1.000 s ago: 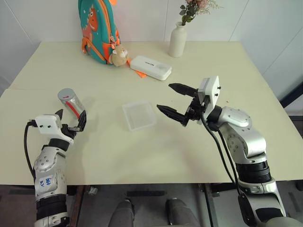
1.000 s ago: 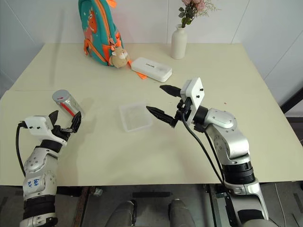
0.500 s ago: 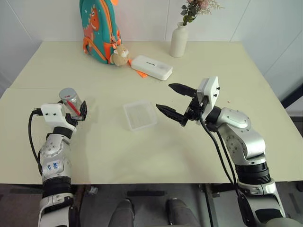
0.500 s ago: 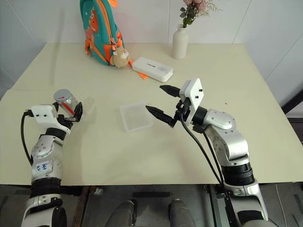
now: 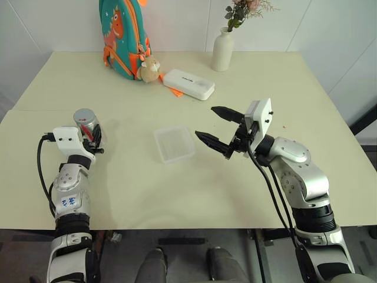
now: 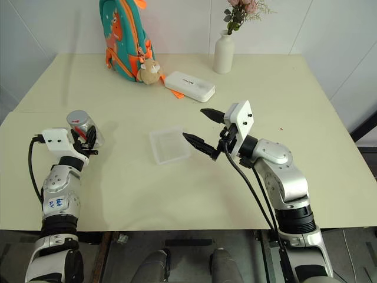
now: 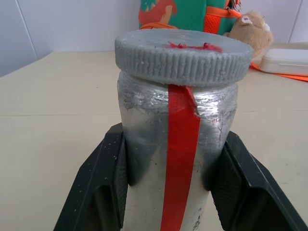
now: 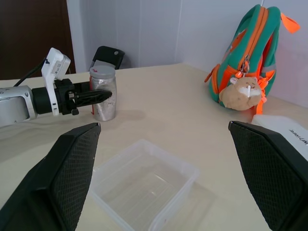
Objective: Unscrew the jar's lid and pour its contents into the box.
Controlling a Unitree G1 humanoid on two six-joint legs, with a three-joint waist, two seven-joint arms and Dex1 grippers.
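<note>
Landmark: box [image 5: 174, 144], shallow clear plastic, standing near the middle of the cream table [image 5: 177, 194]; it looks empty.

- Jar [image 7: 177, 159]: upright on the table, well to the left of the box. Silvery side with a red strip running down it. Contents cannot be made out.
- Lid [image 7: 184, 55]: grey, ribbed rim, seated on top of the jar, red mark on its upper face.
- Left gripper [image 5: 90, 137]: clamped on the jar, one black finger pressed to each side of the body below the lid.
- Right gripper [image 5: 219, 131]: hovering above the table just right of the box, pointing toward it, fingers spread wide, holding nothing.
- White oblong case [image 5: 188, 84]: lying beyond the box, toward the far edge of the table.
- Backpack [image 5: 124, 36]: teal and orange, standing beyond the box and to its left, with a small plush toy [image 5: 150, 69] at its foot.
- White vase [image 5: 221, 52]: with flowers, beyond the box and to its right.
</note>
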